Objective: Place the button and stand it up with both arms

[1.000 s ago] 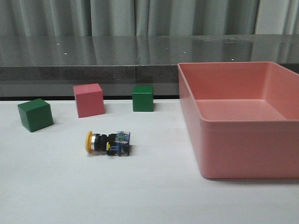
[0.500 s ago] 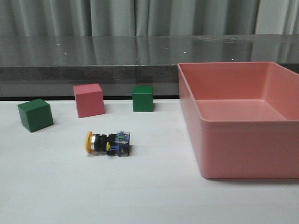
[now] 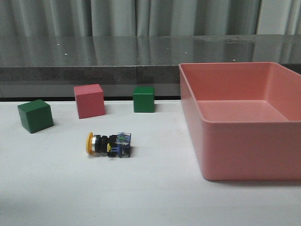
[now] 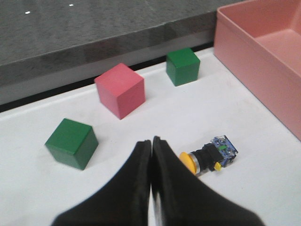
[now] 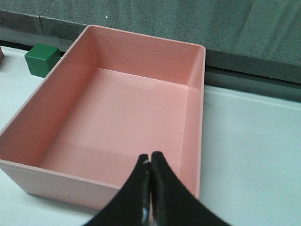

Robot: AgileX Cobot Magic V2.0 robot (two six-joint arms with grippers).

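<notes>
On the white table (image 3: pixel 155 197), before grey curtains (image 3: pixel 117 16), the button (image 3: pixel 109 144) lies sideways, left of the pink bin (image 3: pixel 244 155). Left gripper (image 4: pixel 151 143) and right gripper (image 5: pixel 149 160) are both clenched, empty.

**Cut edges and covered corners across your three views**

In your front view the pink bin (image 3: pixel 244 122) runs off the right edge, so its far right wall escapes you. The left gripper (image 4: pixel 151 146) covers part of the button (image 4: pixel 207 157), hiding the near rim of its yellow cap. At the right wrist, a green cube (image 5: pixel 41 59) sits partly behind the bin's wall, and a pink sliver at the frame's edge is too small to identify.
</notes>
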